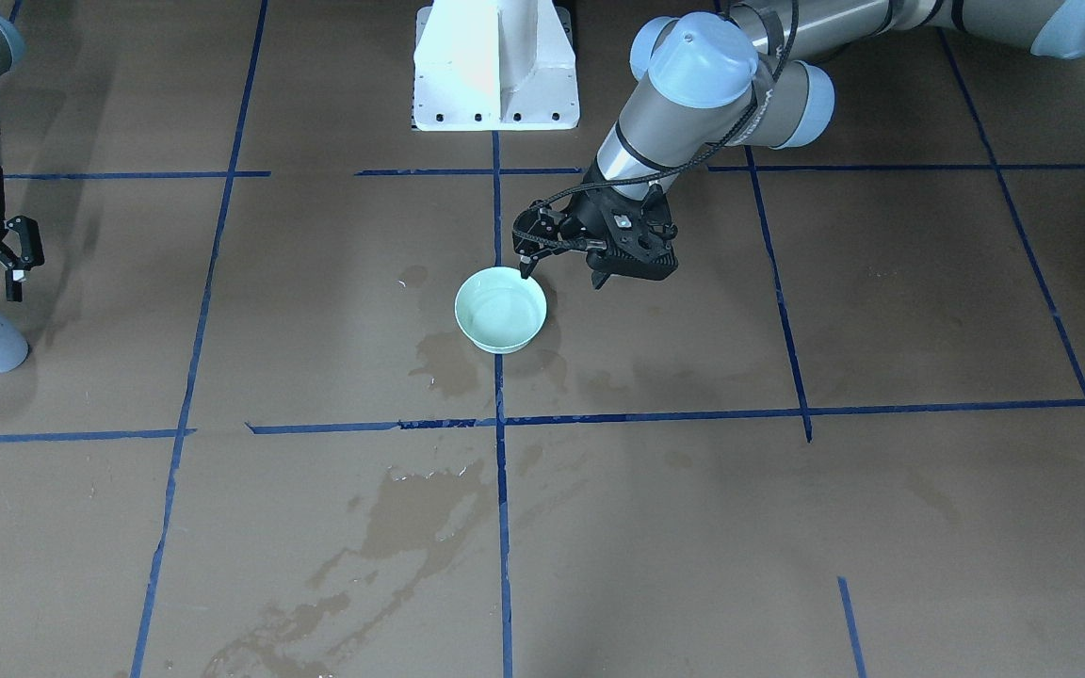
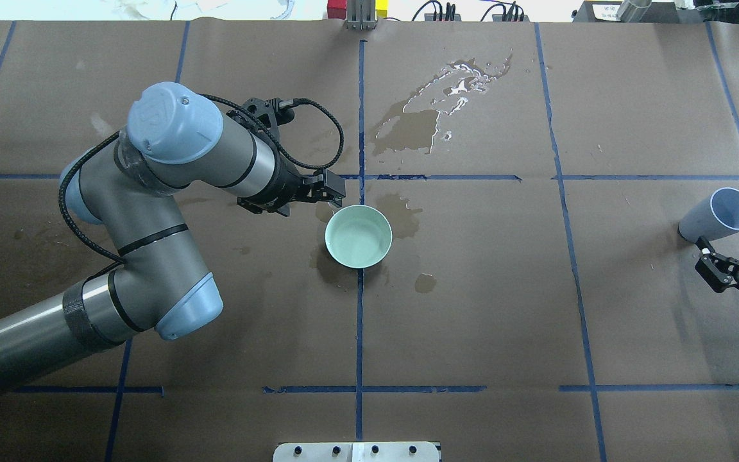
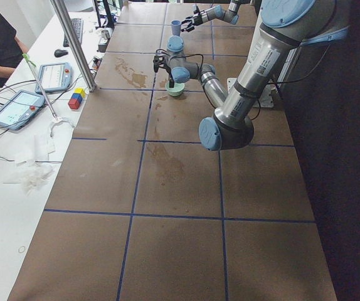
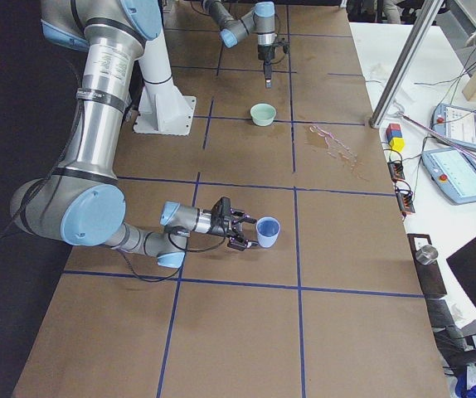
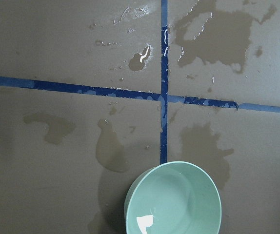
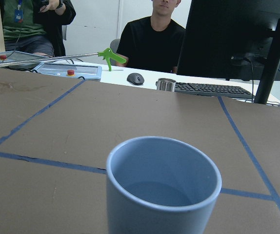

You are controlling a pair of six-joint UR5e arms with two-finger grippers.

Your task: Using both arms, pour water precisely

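A pale green bowl (image 1: 501, 309) (image 2: 358, 236) stands near the table's centre, and water shows in it as a glossy sheen (image 5: 145, 224). My left gripper (image 1: 635, 277) points down just beside the bowl's rim, apart from it, and its fingers look spread with nothing between them. A pale blue cup (image 2: 719, 215) (image 6: 162, 185) stands upright at the table's right end, with a faint water level inside. Right behind the cup, my right gripper (image 2: 732, 242) is open and its fingers do not enclose the cup.
Dark wet stains (image 2: 414, 122) mark the brown paper around the bowl and farther out. Blue tape lines (image 2: 360, 321) grid the table. The white pedestal (image 1: 495, 66) stands at the robot's side. People (image 6: 152, 44), a keyboard and a monitor are at a desk beyond the cup.
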